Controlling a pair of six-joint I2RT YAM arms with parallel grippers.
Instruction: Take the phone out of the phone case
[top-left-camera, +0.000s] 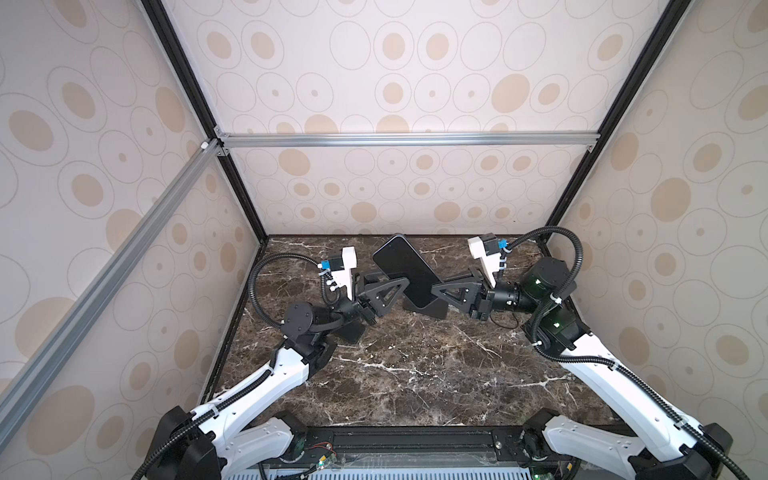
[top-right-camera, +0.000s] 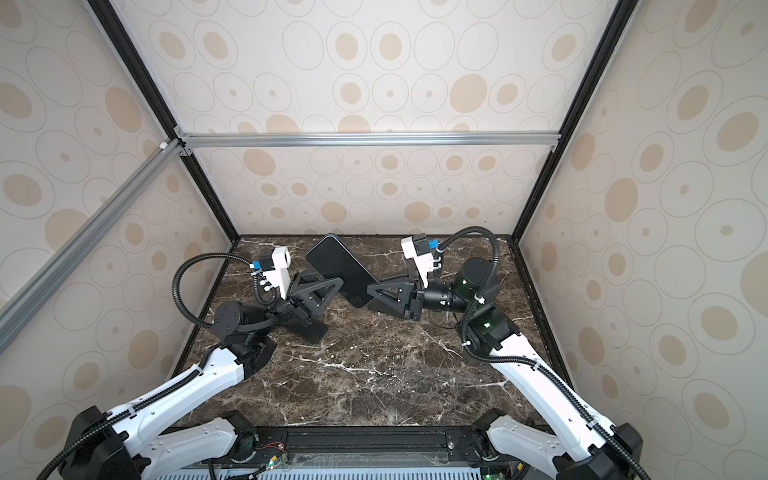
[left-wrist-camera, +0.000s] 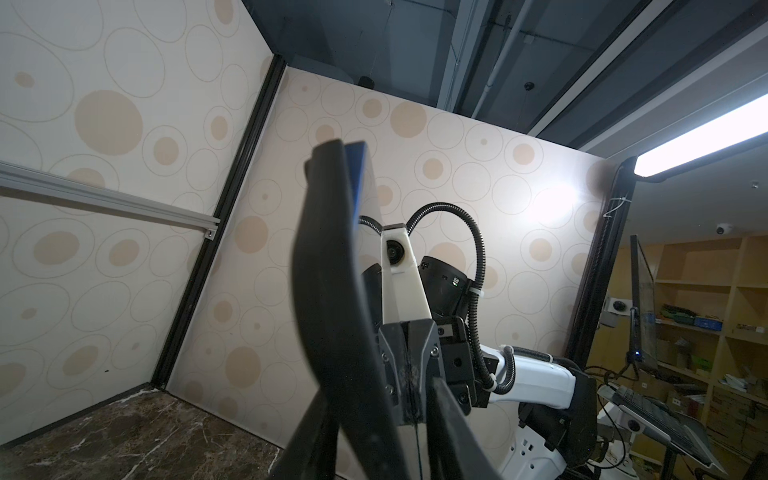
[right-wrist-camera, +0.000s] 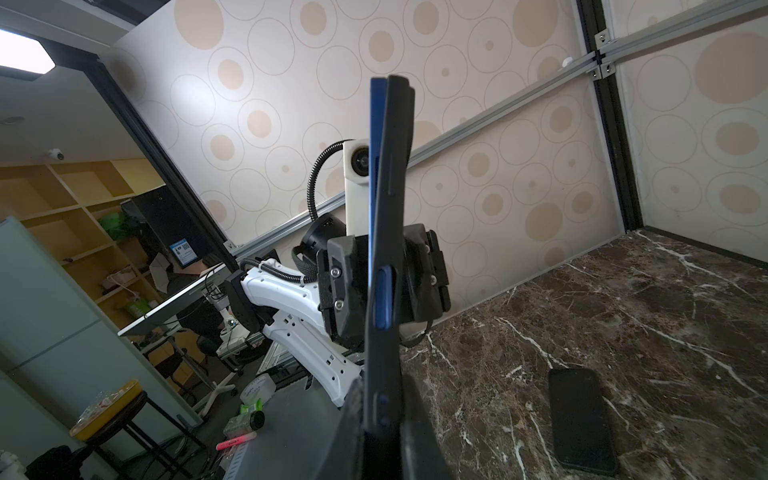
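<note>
While held, phone (top-left-camera: 401, 270) slants up, far-left.

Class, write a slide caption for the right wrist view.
Edge-on: black case partly off the blue phone, held in the right pincer.

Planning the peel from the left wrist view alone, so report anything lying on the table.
Observer: The left wrist view shows nothing lying on the marble table.
Operator: Describe the phone's face.
Observer: In both top views its dark screen faces upward.
Operator: Check its side.
Observer: In the right wrist view a blue side button shows against the black case.
</note>
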